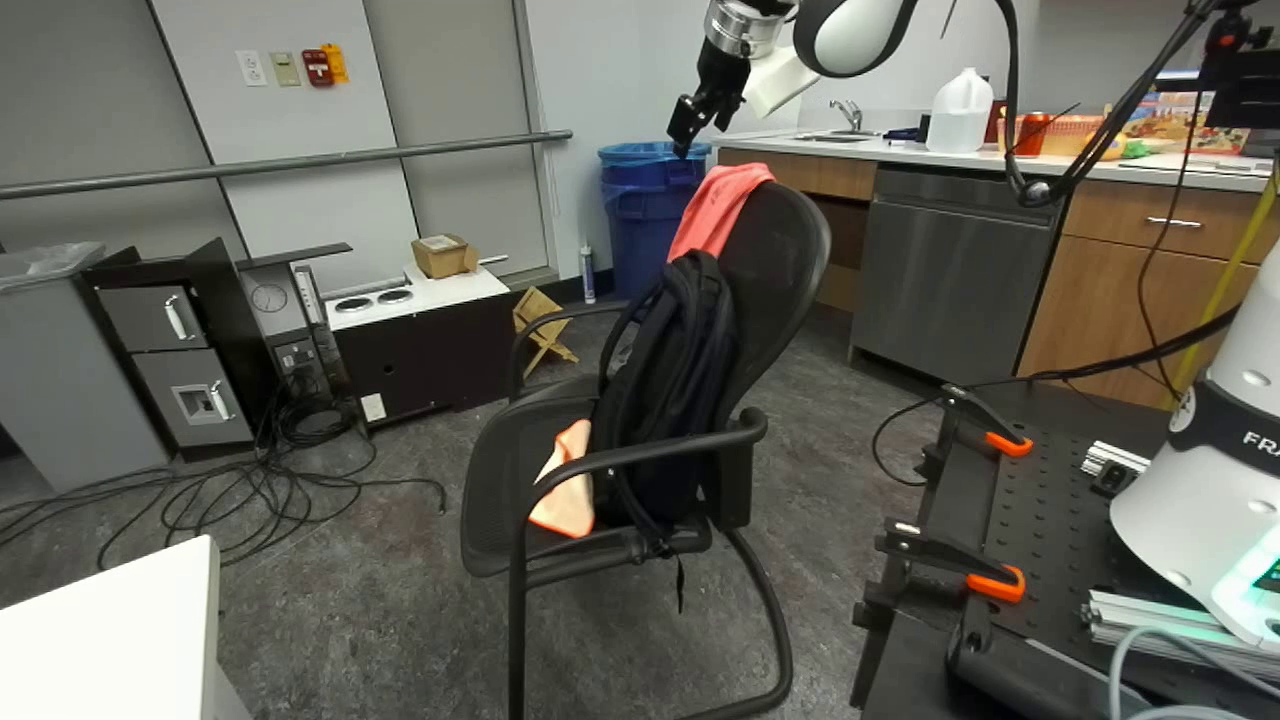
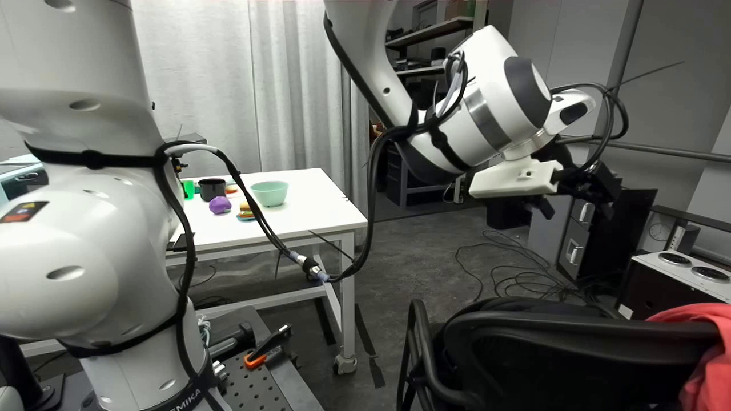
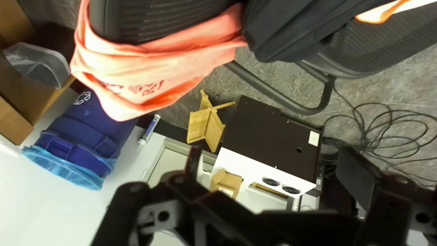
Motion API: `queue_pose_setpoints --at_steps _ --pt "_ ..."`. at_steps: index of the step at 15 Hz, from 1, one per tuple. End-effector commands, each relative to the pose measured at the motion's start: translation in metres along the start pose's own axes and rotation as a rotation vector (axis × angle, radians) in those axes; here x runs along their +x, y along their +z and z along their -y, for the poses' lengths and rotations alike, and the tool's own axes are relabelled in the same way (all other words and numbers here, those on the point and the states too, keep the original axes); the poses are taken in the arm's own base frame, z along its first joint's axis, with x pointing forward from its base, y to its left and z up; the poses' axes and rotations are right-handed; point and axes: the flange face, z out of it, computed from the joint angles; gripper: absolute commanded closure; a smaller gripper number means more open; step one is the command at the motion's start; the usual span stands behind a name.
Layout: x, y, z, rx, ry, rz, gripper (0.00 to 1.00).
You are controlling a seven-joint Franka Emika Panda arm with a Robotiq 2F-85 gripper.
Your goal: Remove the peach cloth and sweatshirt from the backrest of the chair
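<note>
One lined blue bin [image 1: 648, 240], bowl [image 2: 269, 194], cloth [image 1: 716, 212] over chair [image 1: 776, 265]

The Robotiq gripper [image 3: 269, 159] is held in the air, its two fingers [image 3: 356, 179] spread well apart. In both exterior views it is carried at the far end of the Franka Emika Panda arm [image 2: 85, 228], with the fingertips angled downward. The wrist [image 2: 497, 108] is bent just above the gripper, the forearm [image 2: 365, 57] is slanted higher still, and the base [image 1: 1175, 515] is set lower, well apart from it.
</note>
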Motion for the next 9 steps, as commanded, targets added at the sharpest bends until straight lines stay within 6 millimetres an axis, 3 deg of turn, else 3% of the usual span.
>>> queue_pose_setpoints --at_steps 1,9 --pt "0.031 0.027 -0.020 -0.077 0.027 -0.034 0.00" --pt "0.026 0.115 -0.031 -0.229 0.003 0.013 0.00"
